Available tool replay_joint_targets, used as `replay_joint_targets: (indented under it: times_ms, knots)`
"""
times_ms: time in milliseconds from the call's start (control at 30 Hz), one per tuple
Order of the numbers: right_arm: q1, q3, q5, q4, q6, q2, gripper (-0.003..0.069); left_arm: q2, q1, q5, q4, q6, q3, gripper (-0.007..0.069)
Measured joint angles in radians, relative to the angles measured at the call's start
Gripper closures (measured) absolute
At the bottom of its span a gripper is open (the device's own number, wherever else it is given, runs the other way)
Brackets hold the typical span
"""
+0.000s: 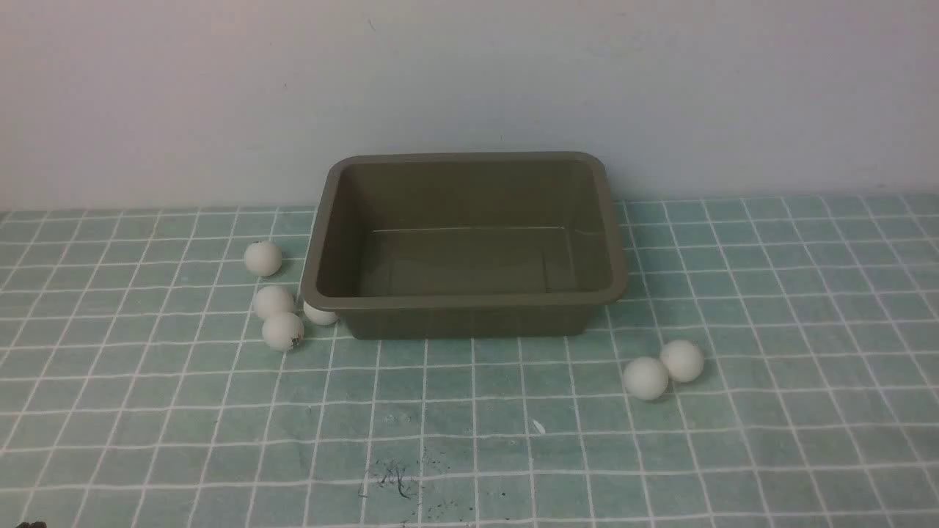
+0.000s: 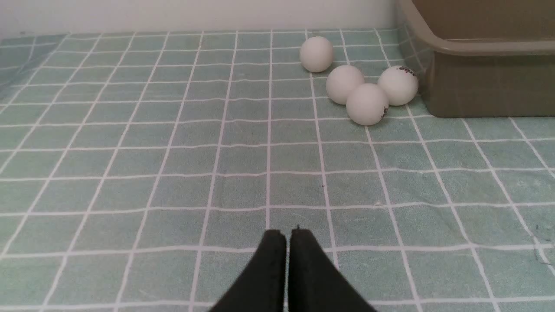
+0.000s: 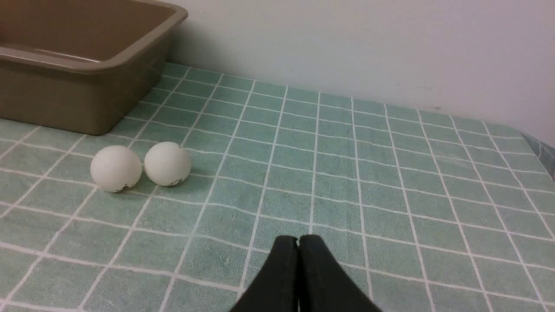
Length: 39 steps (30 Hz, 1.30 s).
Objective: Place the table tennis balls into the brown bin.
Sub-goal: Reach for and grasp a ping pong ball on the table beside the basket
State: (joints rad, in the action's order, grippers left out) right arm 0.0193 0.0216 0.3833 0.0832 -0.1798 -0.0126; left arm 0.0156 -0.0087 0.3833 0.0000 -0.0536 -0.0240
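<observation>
brown bin (image 1: 465,300) empty. Four table tennis balls (image 1: 282,331) off its left-front corner, ahead of left gripper (image 2: 288,235). right pair (image 1: 645,378) off right-front corner, nearer right gripper (image 3: 298,240). Both grippers pressed together, holding nothing.

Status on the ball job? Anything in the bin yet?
Done: nothing; the brown bin is empty. In hand: nothing; the left claw and right claw are both shut and hold no ball. Left: all six table tennis balls, four by the bin's left side, two near its right front corner.
</observation>
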Motion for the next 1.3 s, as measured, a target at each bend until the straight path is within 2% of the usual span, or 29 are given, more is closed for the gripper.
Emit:
replay_joint_targets:
  times_ms: [700,833,933,1033,1067,1100,1300]
  knots:
    - [0.000,0.000,0.000,0.000,0.000,0.000,0.0672,0.000,0.000,-0.001,0.008,0.003,0.000,0.0629]
    - [0.000,0.000,0.000,0.000,0.000,0.000,0.0672,0.000,0.000,-0.047,0.010,-0.012,-0.004,0.0629]
    - [0.000,0.000,0.000,0.000,0.000,0.000,0.0672,0.000,0.000,-0.199,-0.096,-0.098,-0.006,0.0629]
    - [0.000,0.000,0.000,0.000,0.000,0.000,0.0672,0.000,0.000,-0.439,-0.175,-0.143,-0.007,0.0629]
    - [0.000,0.000,0.000,0.000,0.000,0.000,0.0672,0.000,0.000,-0.521,-0.188,-0.152,-0.007,0.0629]
    - [0.000,0.000,0.000,0.000,0.000,0.000,0.0672,0.000,0.000,-0.537,-0.188,-0.154,-0.007,0.0629]
    - [0.000,0.000,0.000,-0.019,-0.016,0.000,0.0672,0.000,0.000,-0.985,-0.206,-0.234,-0.003,0.0629]
